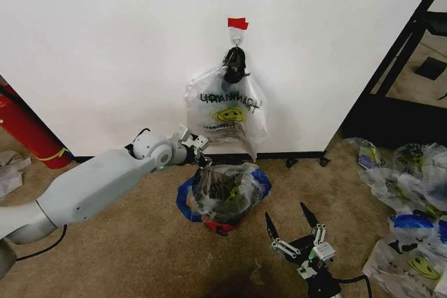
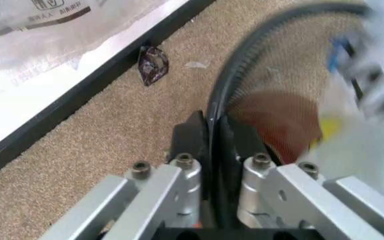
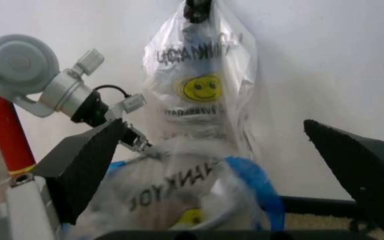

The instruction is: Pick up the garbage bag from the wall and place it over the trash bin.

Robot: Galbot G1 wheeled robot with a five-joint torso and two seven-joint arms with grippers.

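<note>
The garbage bag (image 1: 225, 193) already drapes over the trash bin (image 1: 222, 222) on the carpet below the wall (image 1: 105, 47). The left tool (image 1: 200, 151) pinches the bin's back rim, apparently seating the plastic. The right tool (image 1: 292, 227) waits wide nearby; another bag (image 1: 227, 109) hangs on the hook (image 1: 237, 35).

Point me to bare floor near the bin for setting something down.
Free: carpet between the left gripper's arm and the open right gripper, left-front of the trash bin. Crowded: loose bags at right, and the wall side, where a hanging bag overhangs.
</note>
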